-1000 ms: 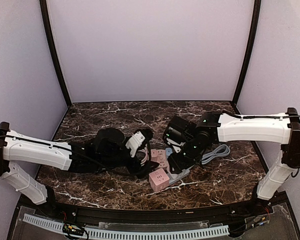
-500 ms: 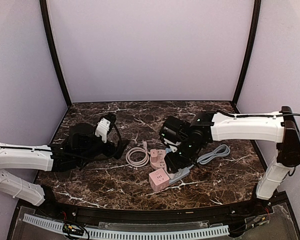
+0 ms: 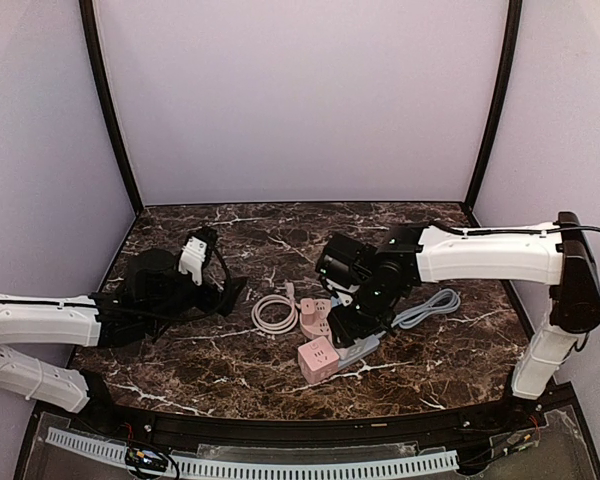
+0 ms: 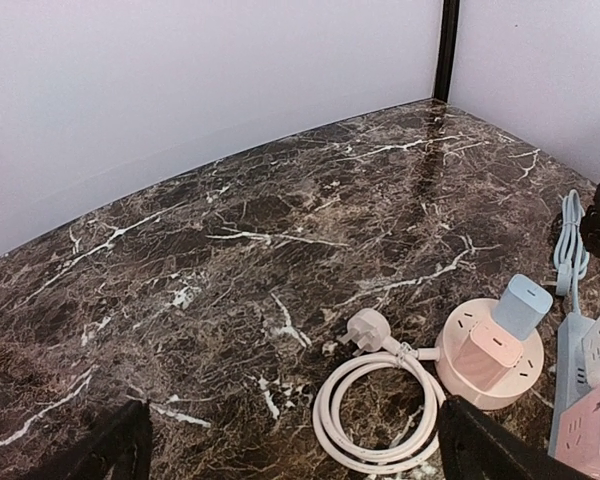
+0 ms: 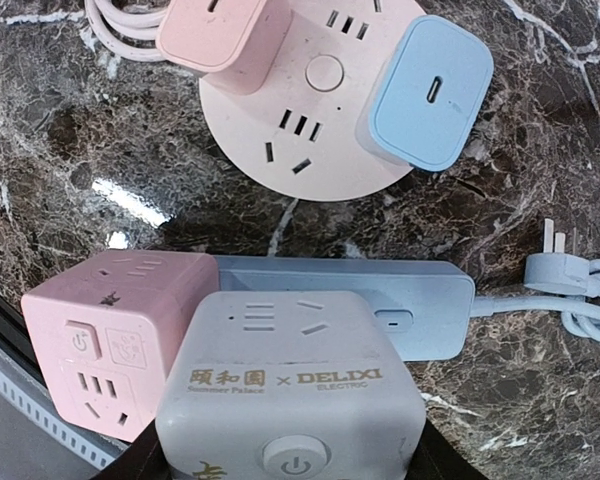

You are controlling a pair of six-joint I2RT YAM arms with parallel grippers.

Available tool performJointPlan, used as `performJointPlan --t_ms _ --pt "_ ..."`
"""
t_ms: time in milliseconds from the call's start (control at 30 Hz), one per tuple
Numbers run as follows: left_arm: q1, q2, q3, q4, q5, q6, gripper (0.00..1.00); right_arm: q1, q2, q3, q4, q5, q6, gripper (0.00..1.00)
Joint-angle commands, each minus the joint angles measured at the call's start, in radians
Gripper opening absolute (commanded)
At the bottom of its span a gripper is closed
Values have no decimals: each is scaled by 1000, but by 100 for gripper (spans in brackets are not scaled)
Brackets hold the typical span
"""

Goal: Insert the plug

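Right gripper (image 3: 354, 326) grips the grey cube (image 5: 290, 380) over the blue strip (image 5: 425, 300), beside the pink cube (image 5: 110, 330); left gripper (image 4: 292, 452), fingers wide apart, sits left of the white cord (image 4: 372, 415)

Two cube sockets (image 5: 115, 335), one round socket (image 5: 310, 150), one power strip (image 5: 420, 300), two chargers (image 5: 430, 90)

The grey cube (image 5: 290, 400) has gold print on its top face: 颐和园 × DELIXI, with smaller "Summer Palace" and "ELECTRIC" beneath. Its round button (image 5: 295, 462) bears a power sign. The pink cube (image 5: 115, 340) shows a power sign on a square key. Nothing else reads clearly.
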Motion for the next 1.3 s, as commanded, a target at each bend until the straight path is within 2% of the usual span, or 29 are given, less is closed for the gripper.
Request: performJointPlan --t_ms 0,600,967,1267 --pt "4 -38 -19 20 16 -10 99 -3 13 24 -9 11 24 0" --pt "5 -60 -30 18 40 -15 99 -6 32 -3 -42 99 53 0" --pt "3 -62 -30 19 44 -14 99 -5 31 -39 -5 47 64 0" --pt "4 -75 -36 20 45 -18 98 -4 31 -24 -18 85 81 0"
